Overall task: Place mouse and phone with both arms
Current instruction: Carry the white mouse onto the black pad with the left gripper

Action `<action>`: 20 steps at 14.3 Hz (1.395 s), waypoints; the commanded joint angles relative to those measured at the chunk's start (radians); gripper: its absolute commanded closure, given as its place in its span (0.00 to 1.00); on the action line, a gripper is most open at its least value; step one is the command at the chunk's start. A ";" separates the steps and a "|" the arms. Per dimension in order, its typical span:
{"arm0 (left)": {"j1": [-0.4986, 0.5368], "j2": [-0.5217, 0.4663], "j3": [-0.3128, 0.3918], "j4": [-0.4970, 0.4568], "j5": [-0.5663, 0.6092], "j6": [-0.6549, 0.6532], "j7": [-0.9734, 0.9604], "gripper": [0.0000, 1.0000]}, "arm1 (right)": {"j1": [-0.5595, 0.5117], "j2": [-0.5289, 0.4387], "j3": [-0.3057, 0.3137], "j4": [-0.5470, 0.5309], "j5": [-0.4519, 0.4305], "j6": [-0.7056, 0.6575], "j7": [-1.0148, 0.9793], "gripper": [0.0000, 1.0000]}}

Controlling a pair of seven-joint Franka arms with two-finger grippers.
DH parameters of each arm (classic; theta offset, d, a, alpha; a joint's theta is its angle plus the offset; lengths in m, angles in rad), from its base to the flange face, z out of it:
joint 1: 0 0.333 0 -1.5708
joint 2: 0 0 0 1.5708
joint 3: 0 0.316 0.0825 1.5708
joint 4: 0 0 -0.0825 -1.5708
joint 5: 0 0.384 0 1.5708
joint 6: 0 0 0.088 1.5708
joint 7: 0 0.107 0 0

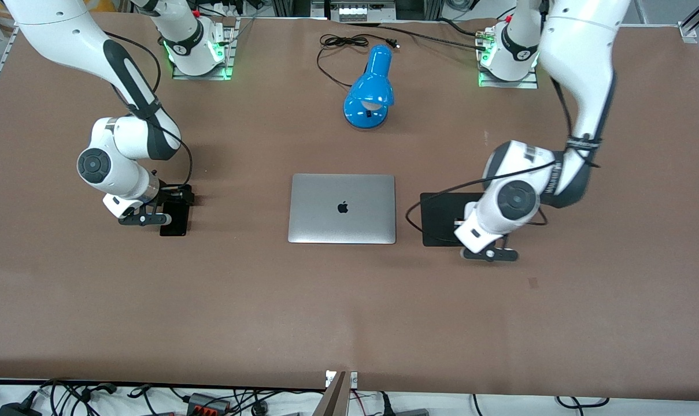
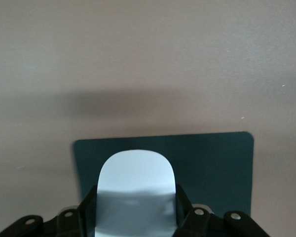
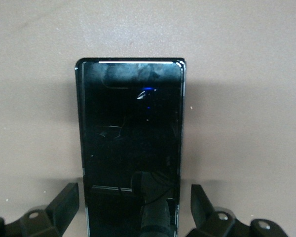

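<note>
Two grippers work beside the closed laptop [image 1: 342, 208]: the right gripper [image 1: 173, 203] above the phone [image 1: 173, 222], the left gripper [image 1: 488, 245] over the mouse pad [image 1: 442, 216].

Left wrist view: fingers [image 2: 87, 210] pinch the white mouse [image 2: 136, 190] above the pad.

Right wrist view: spread fingers [image 3: 64, 200] straddle the phone, its long axis pointing away from the gripper.

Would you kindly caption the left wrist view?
Left claw gripping the white mouse over the black pad.
</note>
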 commanded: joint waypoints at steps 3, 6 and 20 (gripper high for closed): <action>-0.016 -0.038 0.011 -0.182 0.012 0.230 -0.053 0.70 | -0.010 -0.011 0.002 -0.022 -0.011 0.020 -0.017 0.05; -0.017 -0.036 0.011 -0.205 0.012 0.252 -0.054 0.70 | -0.010 -0.011 0.002 -0.021 -0.011 0.020 -0.014 0.25; -0.007 -0.092 0.017 -0.195 0.012 0.225 -0.048 0.00 | 0.264 0.066 0.021 0.292 0.006 -0.230 0.366 0.51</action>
